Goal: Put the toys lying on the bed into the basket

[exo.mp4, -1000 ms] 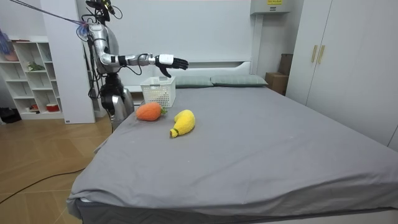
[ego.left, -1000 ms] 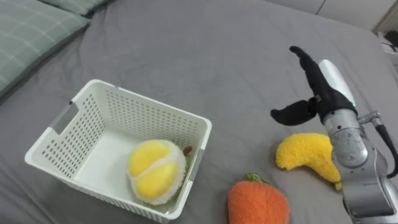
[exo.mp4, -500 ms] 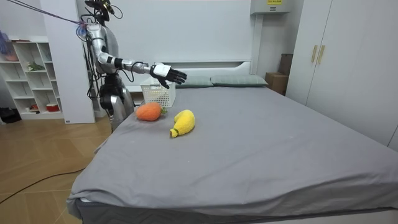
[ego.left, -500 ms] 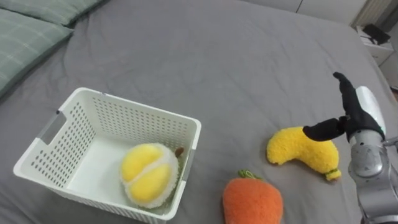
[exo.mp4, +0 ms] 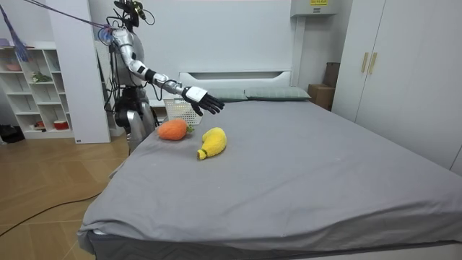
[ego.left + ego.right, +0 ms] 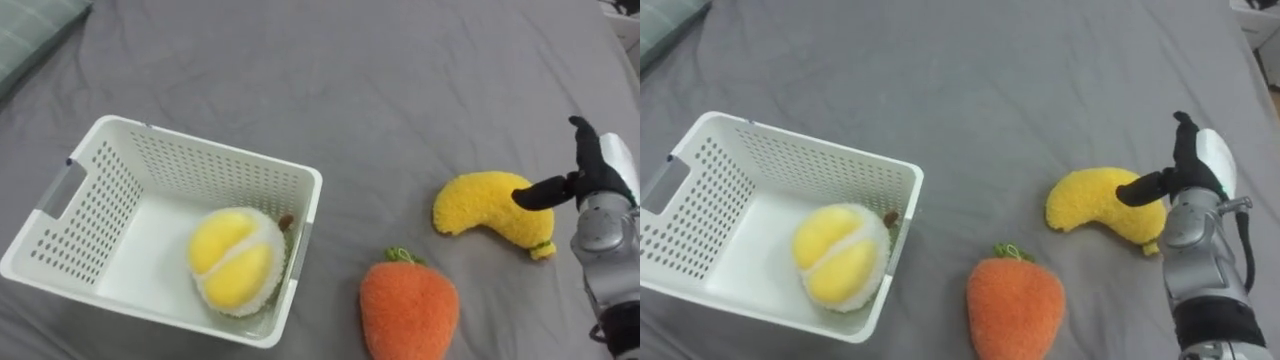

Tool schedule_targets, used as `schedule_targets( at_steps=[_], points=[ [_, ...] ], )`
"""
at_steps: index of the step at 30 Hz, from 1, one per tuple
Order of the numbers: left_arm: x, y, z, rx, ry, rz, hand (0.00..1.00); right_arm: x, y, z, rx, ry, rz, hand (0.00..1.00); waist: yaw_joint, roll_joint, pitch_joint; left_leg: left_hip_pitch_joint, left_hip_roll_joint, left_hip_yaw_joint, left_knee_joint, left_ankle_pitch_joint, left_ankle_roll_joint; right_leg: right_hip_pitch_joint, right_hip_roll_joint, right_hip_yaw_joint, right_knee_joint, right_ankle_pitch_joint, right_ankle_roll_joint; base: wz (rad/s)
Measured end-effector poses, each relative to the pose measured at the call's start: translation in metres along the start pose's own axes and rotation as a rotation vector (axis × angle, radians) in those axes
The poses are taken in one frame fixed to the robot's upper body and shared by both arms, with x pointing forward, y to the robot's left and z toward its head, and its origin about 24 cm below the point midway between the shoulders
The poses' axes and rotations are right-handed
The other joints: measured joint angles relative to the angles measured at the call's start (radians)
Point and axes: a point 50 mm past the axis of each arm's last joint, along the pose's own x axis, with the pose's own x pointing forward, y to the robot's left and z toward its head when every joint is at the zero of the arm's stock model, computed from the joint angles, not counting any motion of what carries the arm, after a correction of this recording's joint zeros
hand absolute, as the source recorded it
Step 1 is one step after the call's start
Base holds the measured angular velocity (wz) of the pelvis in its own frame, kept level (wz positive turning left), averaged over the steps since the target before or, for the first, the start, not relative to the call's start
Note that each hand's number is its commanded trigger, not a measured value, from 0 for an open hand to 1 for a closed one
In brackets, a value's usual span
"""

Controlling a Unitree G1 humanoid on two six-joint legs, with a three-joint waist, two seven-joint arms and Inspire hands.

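Two toys lie loose on the grey bedsheet (image 6: 350,80), and the plush banana (image 6: 490,222) is the one I would go for. Its long axis runs across my view, with the fat end toward the basket side and the thin stem end toward my right, curving down toward me there. My right hand (image 6: 590,178) hangs at that stem end. Its fingers are straight and spread, the thumb is splayed toward the banana's upper edge, and it holds nothing. In the eye views the thumb tip overlaps the plush, but the room view shows the hand up off the bed with the banana below it, so I judge them apart. The reach, as I read it, means coming down and slightly left, with the palm set across the narrow half, not along it. The orange plush carrot (image 6: 408,310) lies nearer me, left of the banana and clear of it. Further left stands the white perforated basket (image 6: 210,150), with a plush durian (image 6: 233,262) in its near right corner.
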Motion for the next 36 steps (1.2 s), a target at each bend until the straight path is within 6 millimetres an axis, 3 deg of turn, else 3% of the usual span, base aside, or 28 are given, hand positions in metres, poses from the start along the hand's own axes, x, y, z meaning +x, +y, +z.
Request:
schedule_targets(
  at_steps=[5, 11, 19, 23, 33, 34, 35, 36],
  points=[
    [0.000, -0.002, 0.004, -0.050, -0.016, -0.027, 0.00, 0.002, 0.003, -0.014, 0.001, 0.065, 0.007, 0.00, 0.001, 0.014, 0.0072, -0.045, -0.002, -0.016, 0.009, 0.000, 0.000, -0.035, -0.003, -0.023, 0.002, 0.000, 0.000, 0.09],
    [0.001, -0.004, 0.009, -0.045, -0.028, -0.028, 0.00, 0.000, 0.004, -0.032, 0.009, 0.145, -0.017, 0.00, 0.030, 0.018, 0.0062, -0.081, -0.002, -0.017, 0.011, 0.001, 0.000, -0.072, -0.004, -0.025, 0.004, 0.000, 0.000, 0.01],
    [0.003, -0.010, 0.021, -0.074, -0.036, -0.062, 0.00, 0.007, 0.003, -0.024, -0.034, 0.149, -0.014, 0.00, 0.043, 0.025, 0.0103, -0.111, -0.003, -0.022, 0.012, 0.005, 0.000, -0.098, -0.006, -0.035, 0.005, 0.001, -0.002, 0.02],
    [0.003, -0.011, 0.023, -0.080, -0.044, -0.071, 0.00, 0.005, 0.005, -0.031, -0.051, 0.177, -0.001, 0.00, 0.064, 0.024, 0.0112, -0.132, -0.004, -0.026, 0.012, 0.007, -0.001, -0.118, -0.006, -0.040, 0.004, 0.001, -0.002, 0.02],
    [0.004, -0.018, 0.029, -0.012, -0.058, -0.099, 0.00, 0.006, 0.002, -0.033, -0.126, 0.171, -0.022, 0.00, 0.089, 0.022, 0.0217, -0.154, -0.004, -0.048, 0.009, 0.015, -0.007, -0.136, -0.005, -0.052, 0.003, 0.002, -0.003, 0.04],
    [0.004, -0.017, 0.030, -0.012, -0.064, -0.098, 0.00, 0.006, 0.002, -0.033, -0.135, 0.168, -0.021, 0.73, 0.089, 0.022, 0.0230, -0.154, -0.004, -0.051, 0.009, 0.015, -0.007, -0.136, -0.004, -0.053, 0.003, 0.002, -0.003, 0.04],
    [0.004, -0.017, 0.031, -0.012, -0.070, -0.096, 0.00, 0.006, 0.002, -0.033, -0.142, 0.165, -0.020, 0.97, 0.089, 0.022, 0.0253, -0.154, -0.004, -0.053, 0.009, 0.015, -0.008, -0.136, -0.004, -0.052, 0.003, 0.001, -0.003, 0.04],
    [0.004, -0.016, 0.031, -0.012, -0.072, -0.095, 0.00, 0.006, 0.002, -0.033, -0.145, 0.164, -0.022, 1.00, 0.089, 0.022, 0.0266, -0.154, -0.004, -0.053, 0.009, 0.015, -0.008, -0.136, -0.004, -0.053, 0.003, 0.001, -0.003, 0.00]
  ],
)
